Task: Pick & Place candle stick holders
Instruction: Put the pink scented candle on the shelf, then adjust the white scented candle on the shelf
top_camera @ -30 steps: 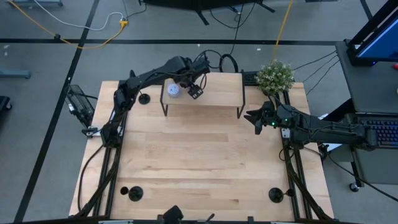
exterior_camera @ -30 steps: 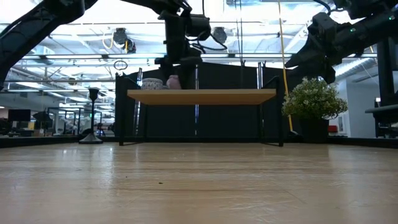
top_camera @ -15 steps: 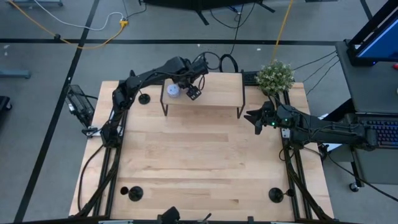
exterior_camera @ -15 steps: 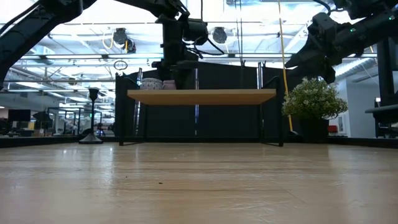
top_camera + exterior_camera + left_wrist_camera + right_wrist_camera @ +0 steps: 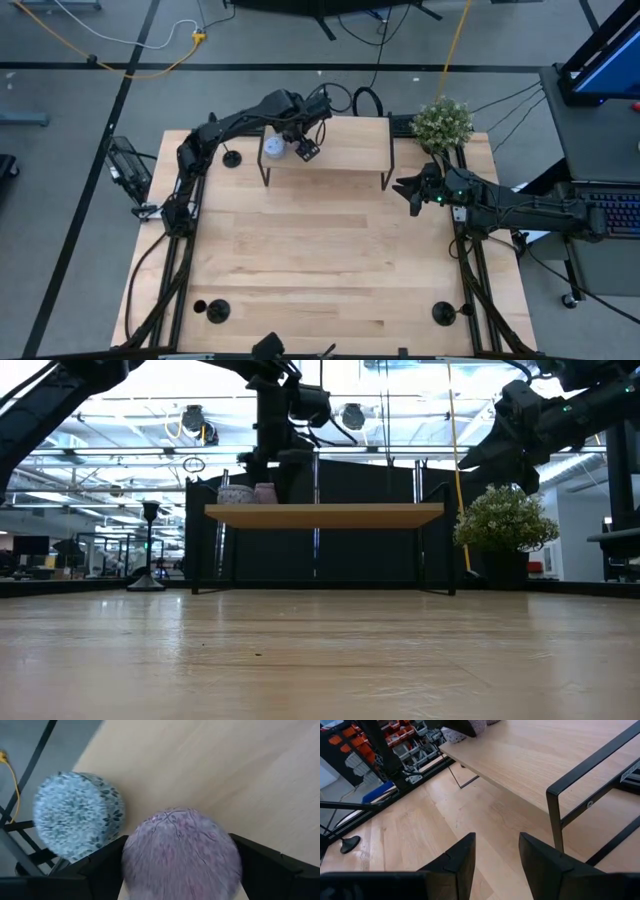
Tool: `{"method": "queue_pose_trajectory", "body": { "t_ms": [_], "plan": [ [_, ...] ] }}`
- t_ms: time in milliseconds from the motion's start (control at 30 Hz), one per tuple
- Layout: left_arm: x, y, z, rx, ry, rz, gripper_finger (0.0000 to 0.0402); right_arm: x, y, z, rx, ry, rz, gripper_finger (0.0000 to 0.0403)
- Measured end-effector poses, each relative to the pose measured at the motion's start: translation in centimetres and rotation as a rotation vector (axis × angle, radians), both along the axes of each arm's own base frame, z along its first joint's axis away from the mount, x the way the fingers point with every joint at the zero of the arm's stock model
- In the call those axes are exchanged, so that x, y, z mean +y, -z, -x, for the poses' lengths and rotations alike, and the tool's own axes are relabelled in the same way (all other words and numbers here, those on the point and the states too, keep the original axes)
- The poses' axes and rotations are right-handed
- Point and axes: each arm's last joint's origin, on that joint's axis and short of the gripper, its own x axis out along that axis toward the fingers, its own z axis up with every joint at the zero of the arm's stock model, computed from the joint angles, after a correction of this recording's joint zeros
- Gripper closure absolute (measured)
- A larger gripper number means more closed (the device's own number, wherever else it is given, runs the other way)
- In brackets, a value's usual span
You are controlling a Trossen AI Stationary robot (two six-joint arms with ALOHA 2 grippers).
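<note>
My left gripper [image 5: 293,138] reaches over the raised wooden shelf [image 5: 350,145] at the table's far side, shut on a small round pink floral pot [image 5: 182,855]. The pot stands on the shelf [image 5: 265,493], beside a round blue-white floral pot [image 5: 77,815], which also shows from above [image 5: 273,147]. Three black candle stick holders stand on their disc bases on the table: one left of the shelf [image 5: 231,158], whose stem shows in the low view [image 5: 148,550], one near left [image 5: 217,311] and one near right [image 5: 443,313]. My right gripper [image 5: 410,190] hovers open and empty at the table's right. My left gripper pinches the pink pot's round side wall [image 5: 131,865] between its two fingers, one on each side. The fingers come from above, pointing down. The pot stands upright with its bottom on the shelf [image 5: 265,500], close against the blue-white pot.
The shelf stands on thin black legs [image 5: 265,175] with open room under it. A potted green plant [image 5: 442,122] stands at the far right corner. The middle of the wooden table [image 5: 320,260] is bare.
My left gripper has gone toward the table's left edge with the pink pot, which has slid along the shelf. The blue-white pot has shifted left with it.
</note>
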Motion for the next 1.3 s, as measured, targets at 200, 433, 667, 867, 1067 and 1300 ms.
{"method": "queue_pose_trajectory", "body": {
  "t_ms": [200,433,667,867,1067,1300],
  "plan": [
    [0.0,-0.3,0.1,-0.01,-0.002,-0.01,0.0063,0.0,0.0,0.0,0.0,0.0,0.0,0.0261],
    [0.0,-0.4,0.1,-0.014,-0.004,-0.011,0.0064,0.0,0.0,0.0,0.0,0.0,0.0,0.0261],
    [-0.6,-2.9,1.3,-0.085,-0.008,-0.041,0.0066,0.0,0.0,0.0,0.0,-0.002,-0.001,0.0261],
    [-2.7,-7.6,3.9,-0.249,-0.048,-0.04,0.0075,0.0,0.0,0.0,0.004,-0.003,-0.003,0.0261],
    [-6.2,-10.9,6.7,-0.354,-0.079,0.045,0.008,0.0,0.2,0.1,0.026,-0.003,-0.008,0.0261],
    [-9.9,-10.1,6.6,-0.289,-0.151,0.129,0.0082,0.0,0.2,0.1,0.021,-0.003,-0.007,0.0261]
  ]
}}
